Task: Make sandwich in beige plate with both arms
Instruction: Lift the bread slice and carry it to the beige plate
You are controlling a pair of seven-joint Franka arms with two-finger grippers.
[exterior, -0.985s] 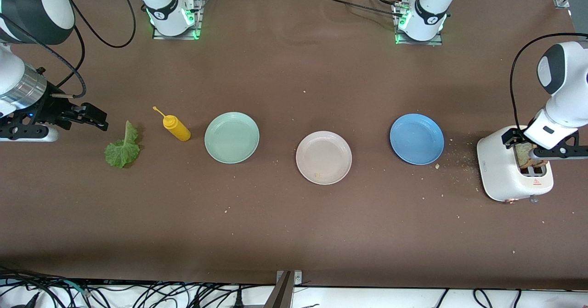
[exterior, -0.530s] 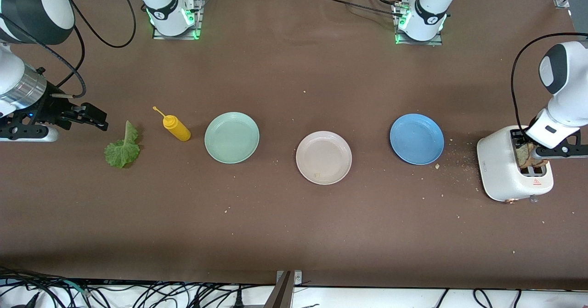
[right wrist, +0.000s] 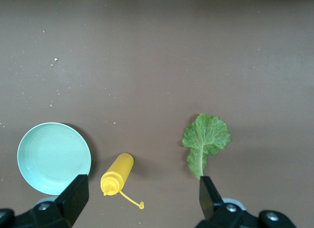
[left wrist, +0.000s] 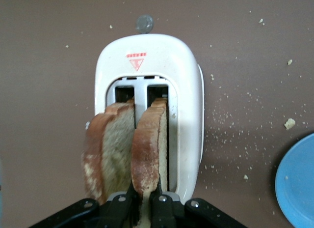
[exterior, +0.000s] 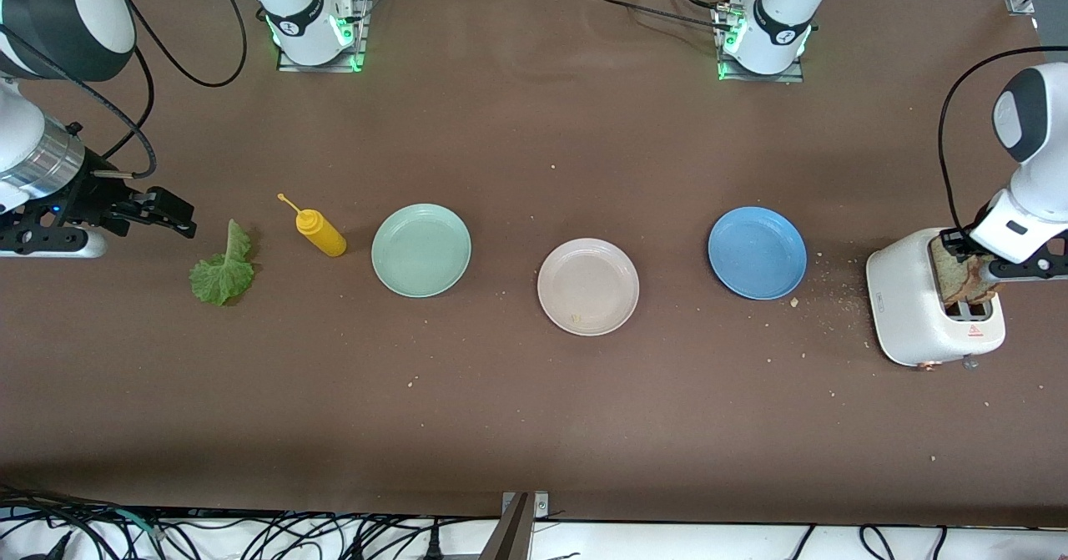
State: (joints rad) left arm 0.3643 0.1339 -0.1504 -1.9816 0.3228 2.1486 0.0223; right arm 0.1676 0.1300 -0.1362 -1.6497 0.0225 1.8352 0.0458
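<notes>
Your left gripper (left wrist: pixel 143 204) sits clamped on one bread slice (left wrist: pixel 149 149) standing in the toaster (exterior: pixel 922 310); the second slice (left wrist: pixel 110 149) stands in the neighbouring slot, touching nothing. The fingertips are half cut off in the wrist view, and the lower parts of both slices are hidden inside the slots.

Brown table (exterior: pixel 534 410), crumbs scattered round the toaster, cables along its edge.

Your right gripper (exterior: pixel 171 214) waits with jaws spread wide, holding nothing, over bare table just beside the lettuce leaf (exterior: pixel 222 266). Near that, a yellow bottle (exterior: pixel 319 229), then the green plate (exterior: pixel 421 249), the empty beige plate (exterior: pixel 588 286) mid-table, and the blue plate (exterior: pixel 757 252) near the toaster.
</notes>
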